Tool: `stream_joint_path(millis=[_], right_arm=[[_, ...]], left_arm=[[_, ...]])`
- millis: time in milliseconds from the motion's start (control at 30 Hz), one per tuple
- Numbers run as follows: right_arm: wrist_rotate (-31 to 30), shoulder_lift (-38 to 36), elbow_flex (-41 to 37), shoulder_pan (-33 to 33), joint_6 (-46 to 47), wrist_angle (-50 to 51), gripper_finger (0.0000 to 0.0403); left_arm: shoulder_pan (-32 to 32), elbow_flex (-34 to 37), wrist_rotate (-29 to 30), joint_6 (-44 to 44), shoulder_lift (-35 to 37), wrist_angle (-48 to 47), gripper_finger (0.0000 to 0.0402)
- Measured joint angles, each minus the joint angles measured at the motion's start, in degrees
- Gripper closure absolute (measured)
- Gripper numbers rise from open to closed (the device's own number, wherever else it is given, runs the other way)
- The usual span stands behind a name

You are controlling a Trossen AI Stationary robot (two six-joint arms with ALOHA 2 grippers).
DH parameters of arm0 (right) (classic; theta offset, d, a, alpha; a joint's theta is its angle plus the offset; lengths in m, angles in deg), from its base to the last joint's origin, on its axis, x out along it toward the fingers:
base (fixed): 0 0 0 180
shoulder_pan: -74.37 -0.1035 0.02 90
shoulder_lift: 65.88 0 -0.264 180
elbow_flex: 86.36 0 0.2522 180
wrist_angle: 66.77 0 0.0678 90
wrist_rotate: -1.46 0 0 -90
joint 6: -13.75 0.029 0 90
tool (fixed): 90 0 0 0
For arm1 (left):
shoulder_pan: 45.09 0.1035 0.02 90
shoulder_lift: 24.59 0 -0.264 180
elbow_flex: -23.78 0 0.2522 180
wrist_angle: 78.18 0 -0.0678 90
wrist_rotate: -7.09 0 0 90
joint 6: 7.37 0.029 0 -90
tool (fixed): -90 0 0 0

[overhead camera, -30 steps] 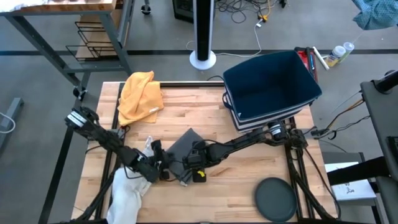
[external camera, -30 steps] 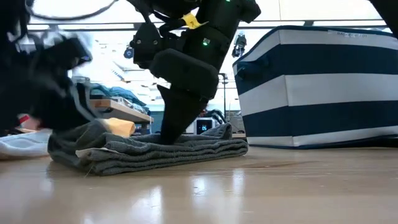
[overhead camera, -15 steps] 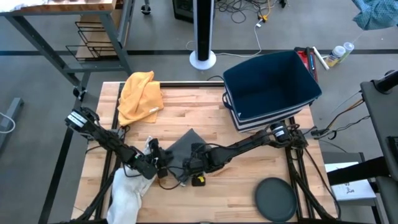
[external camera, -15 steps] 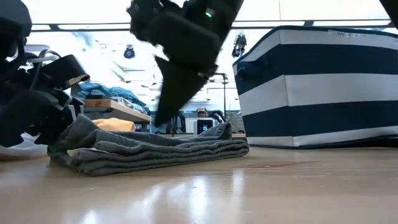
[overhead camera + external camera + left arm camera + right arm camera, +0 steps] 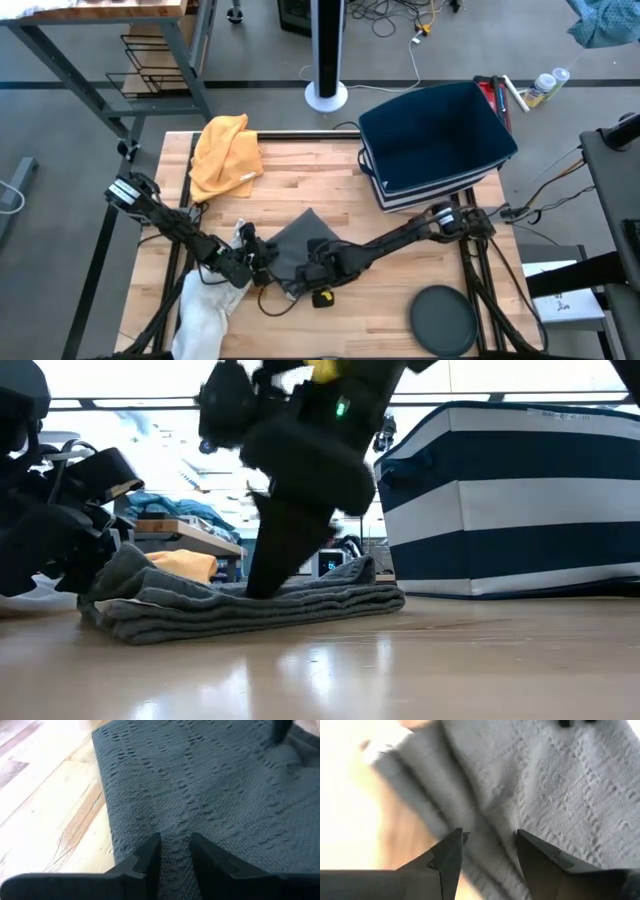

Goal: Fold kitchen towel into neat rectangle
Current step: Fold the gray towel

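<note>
Grey towel [image 5: 290, 245] under part-open left tool [image 5: 175, 851] | right tool [image 5: 487, 845] apart, blurred

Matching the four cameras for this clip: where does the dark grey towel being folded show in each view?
High view: grey towel at table centre, between both grippers.
Low view: folded stack lying left of centre, in front of the striped basket.
Left wrist view: fills most of the picture, under the part-open left gripper.
Right wrist view: fills the middle and right, looking pale, beyond the open right gripper.
Shared landmark: the wooden table.

Three towels [image 5: 290, 240], one basket [image 5: 435, 140], one disc [image 5: 443, 320]
</note>
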Motion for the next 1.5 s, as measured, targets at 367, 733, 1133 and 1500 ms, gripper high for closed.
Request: stream_joint_path(millis=[367,733,1133,1500], right_arm=[[-0.5,-0.1,0.6,0.7,-5.5,-8.2,0.0227],[-0.5,-0.1,-1.9,1.6,-9.4,-3.8,0.0253],[1.9,-0.1,-3.0,2.0,-16.1,-10.5,0.0254],[2.7,0.1,-6.4,2.2,-14.8,-14.2,0.0275]], left_arm=[[-1.2,-9.4,-0.9,10.9,8.8,-10.4,0.0291],[-8.1,-12.8,-1.3,7.5,14.2,-19.0,0.0308],[-8.3,-11.4,3.1,5.1,10.5,-14.0,0.0285],[-8.2,-11.3,3.1,5.0,10.5,-13.9,0.0295]])
